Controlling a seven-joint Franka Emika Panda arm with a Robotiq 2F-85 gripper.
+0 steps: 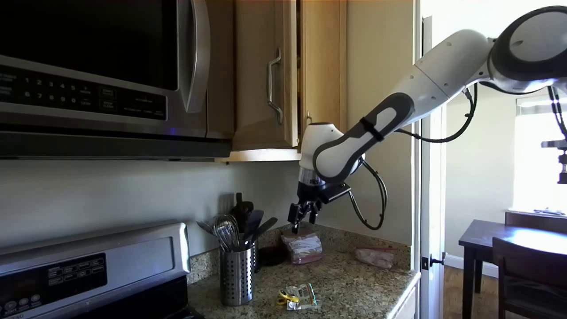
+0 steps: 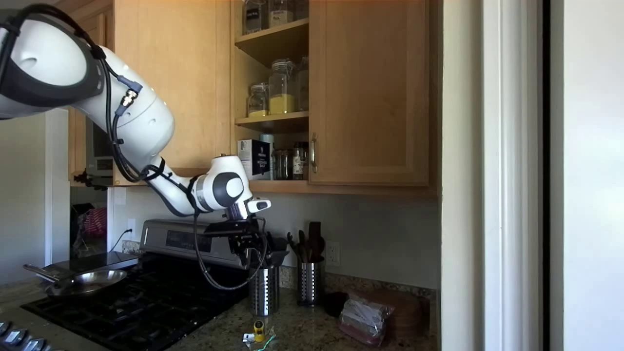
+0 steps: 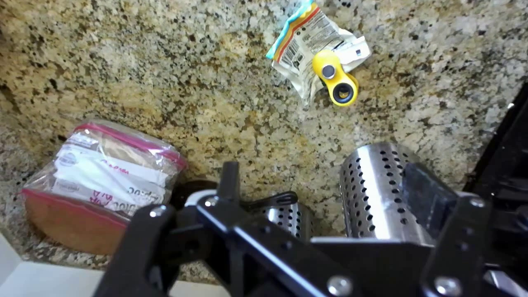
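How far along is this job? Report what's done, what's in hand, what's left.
Looks done: the whisk stands in its perforated steel holder, though who put it there doesn't show. In hand: nothing; the pincer hangs open above the granite countertop. Left: gripping, if something is to be lifted: the yellow gadget, partly over a printed wrapper, and the pink-edged zip-top bag lie free.
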